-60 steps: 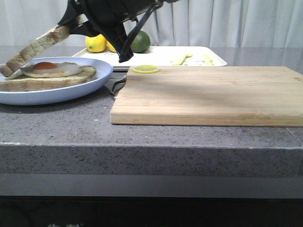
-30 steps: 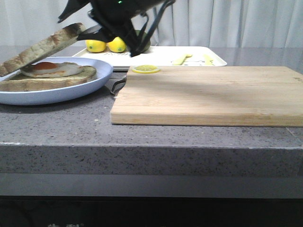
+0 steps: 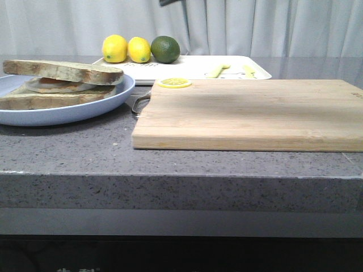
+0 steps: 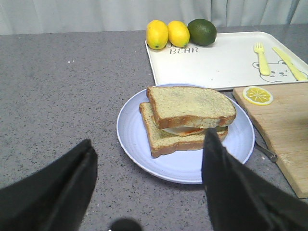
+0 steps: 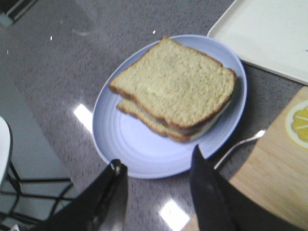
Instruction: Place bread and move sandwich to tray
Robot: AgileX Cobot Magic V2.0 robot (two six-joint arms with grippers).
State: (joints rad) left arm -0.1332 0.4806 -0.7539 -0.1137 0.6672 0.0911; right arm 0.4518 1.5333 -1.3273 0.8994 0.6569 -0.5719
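The sandwich (image 3: pixel 62 85) lies on the pale blue plate (image 3: pixel 116 96) at the left of the counter. The plain bread slice (image 3: pixel 62 71) lies flat on top of the fried egg and the lower slice. In the left wrist view my left gripper (image 4: pixel 149 142) is open and empty, above the counter beside the plate (image 4: pixel 134 139) and the bread (image 4: pixel 190 103). My right gripper (image 5: pixel 157 159) is open and empty, above the plate's rim (image 5: pixel 125 139), with the bread (image 5: pixel 173 86) beyond it. The white tray (image 3: pixel 193 67) lies behind the plate.
A wooden cutting board (image 3: pixel 249 113) with a lemon slice (image 3: pixel 174 83) fills the middle and right. Two lemons (image 3: pixel 115 48) and an avocado (image 3: pixel 165 49) stand at the tray's back corner. A yellow fork (image 4: pixel 261 57) and knife (image 4: pixel 288 62) lie on the tray. A metal fork (image 5: pixel 238 144) lies between plate and board.
The gripper that held the bread tilted over the egg has let it go and lifted out of the front view. The bread now lies flat on the egg.
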